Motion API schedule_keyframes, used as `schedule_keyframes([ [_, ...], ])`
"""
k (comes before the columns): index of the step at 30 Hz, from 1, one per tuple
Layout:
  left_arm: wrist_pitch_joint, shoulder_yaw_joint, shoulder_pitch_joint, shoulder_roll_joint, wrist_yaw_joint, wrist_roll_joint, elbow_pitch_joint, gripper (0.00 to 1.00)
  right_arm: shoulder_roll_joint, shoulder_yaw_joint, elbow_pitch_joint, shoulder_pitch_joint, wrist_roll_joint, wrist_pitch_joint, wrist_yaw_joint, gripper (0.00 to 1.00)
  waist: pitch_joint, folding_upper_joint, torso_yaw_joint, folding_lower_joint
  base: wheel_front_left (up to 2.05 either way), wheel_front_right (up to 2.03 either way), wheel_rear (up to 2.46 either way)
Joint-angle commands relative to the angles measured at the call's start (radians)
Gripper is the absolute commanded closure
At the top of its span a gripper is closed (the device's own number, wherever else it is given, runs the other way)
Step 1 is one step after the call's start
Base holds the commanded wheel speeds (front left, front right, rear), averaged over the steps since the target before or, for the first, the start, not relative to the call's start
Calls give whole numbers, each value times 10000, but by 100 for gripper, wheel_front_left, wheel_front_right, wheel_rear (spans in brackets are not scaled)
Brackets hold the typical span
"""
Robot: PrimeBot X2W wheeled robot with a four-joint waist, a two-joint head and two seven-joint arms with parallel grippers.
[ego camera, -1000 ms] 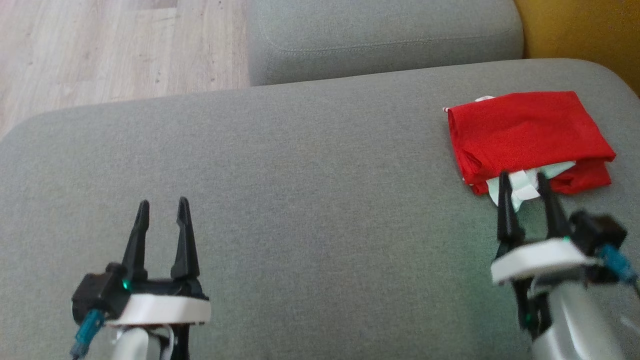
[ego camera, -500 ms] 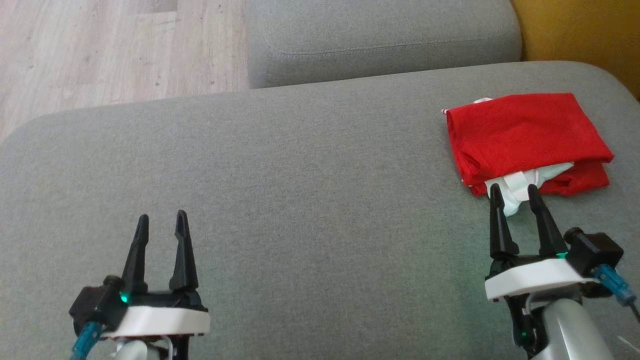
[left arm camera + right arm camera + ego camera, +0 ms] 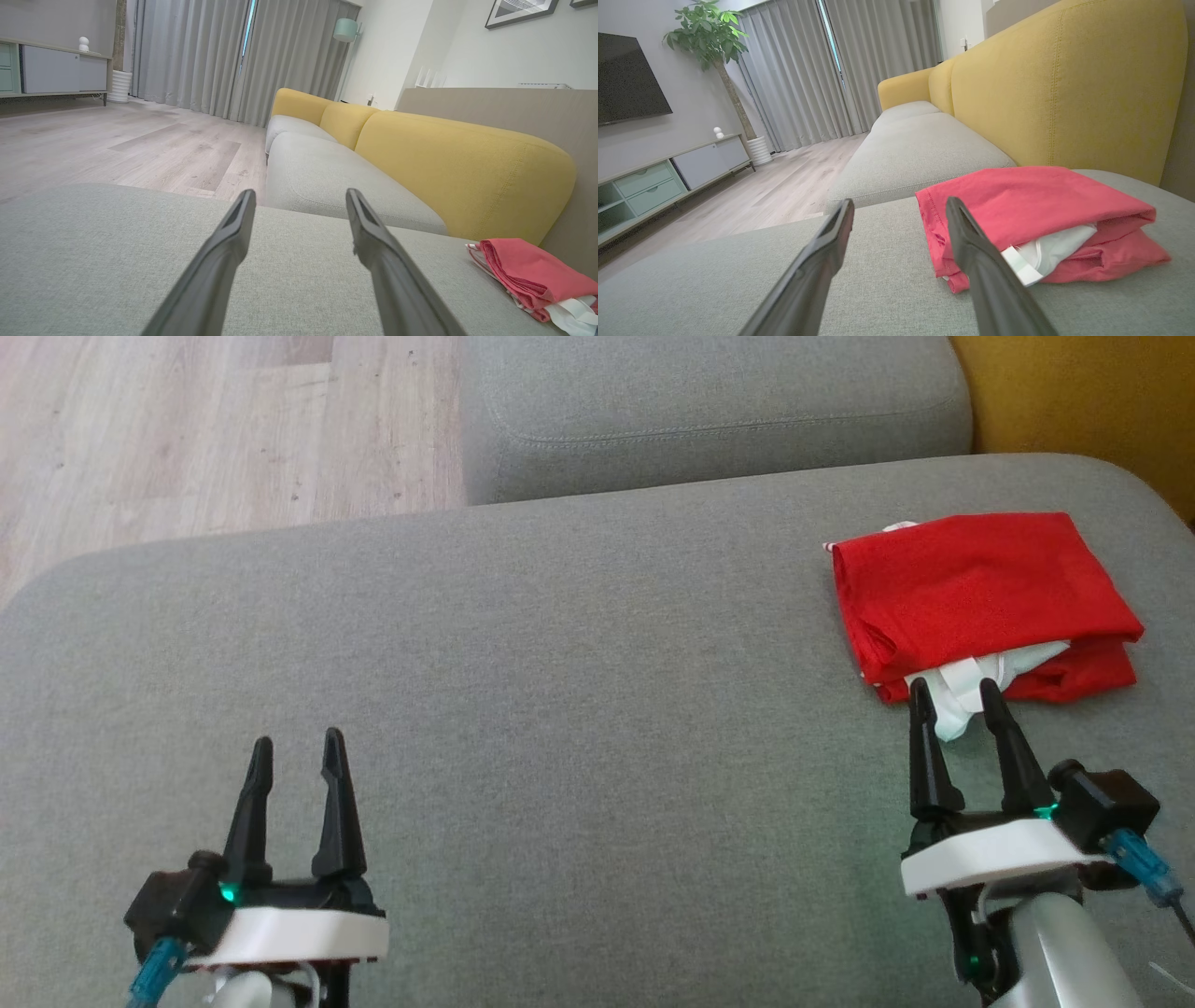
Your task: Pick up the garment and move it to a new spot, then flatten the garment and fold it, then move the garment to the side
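Red garment, folded, with white fabric poking out at its near edge, lies at the far right of the grey sofa seat. Right claw spread, holding nothing, tips at the garment's near edge; contact unclear. Left claw spread, well apart from the garment.

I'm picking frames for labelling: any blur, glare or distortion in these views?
Head view: even, soft light, no glare; garment sharp, faint green glow on the cushion by the right gripper. Left wrist view: wide-angle stretch, near fingers soft. Right wrist view: same, garment paler, pinker.
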Motion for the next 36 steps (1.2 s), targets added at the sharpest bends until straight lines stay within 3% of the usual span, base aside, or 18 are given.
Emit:
schedule_keyframes([
  [1, -51, 429, -253, 25, 60, 29, -367, 0, -32, 290, -329, -342, 68, -108, 65, 0, -2, -1, 2, 0, 0, 0, 0],
  [7, -51, 464, -242, 24, 83, 68, -501, 0, -32, 337, -291, -337, 85, -108, 65, 0, -22, -1, 2, 0, 0, 0, 0],
  [8, 0, 36, 2, 0, 23, 1, -163, 100, 0, 73, 15, 0, 15, 0, 0, 100, -22, -1, 3, 0, 0, 0, 0],
  [12, 19, -41, 164, -6, 36, -44, 341, 100, 13, 100, 523, 231, 58, 31, -2, 100, -23, -1, 4, 1, 0, 0, 0],
  [36, 730, 298, -10, 0, 30, -2492, 349, 100, 4, -211, 268, 193, 2674, 729, 11, 100, -4, -1, 59, 1, 0, 0, 0],
])
